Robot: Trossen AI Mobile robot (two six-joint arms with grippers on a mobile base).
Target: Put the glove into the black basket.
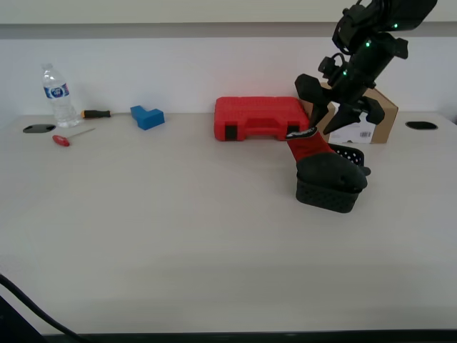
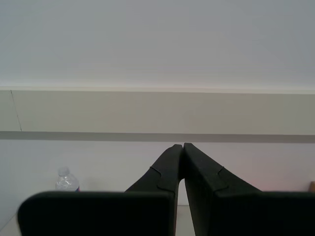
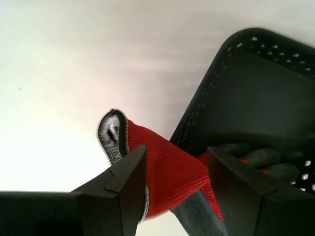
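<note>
The red glove (image 1: 310, 148) hangs over the rim of the black basket (image 1: 325, 193). Its dark grey fingers lie inside the basket and its cuff sticks up outside. In the first wrist view the glove (image 3: 167, 172) runs between the jaws, which stand apart on either side of it, with the basket (image 3: 246, 98) beyond. My first gripper (image 1: 332, 132) (image 3: 177, 152) is open just above the basket. My second gripper (image 2: 183, 146) is shut and empty, pointing at the wall, and does not show in the exterior view.
A red tool case (image 1: 257, 118) lies behind the basket and a cardboard box (image 1: 375, 118) stands at the back on the exterior view's right. A blue block (image 1: 148, 116), two screwdrivers (image 1: 96, 113) and a water bottle (image 1: 57, 96) are at the back on the exterior view's left.
</note>
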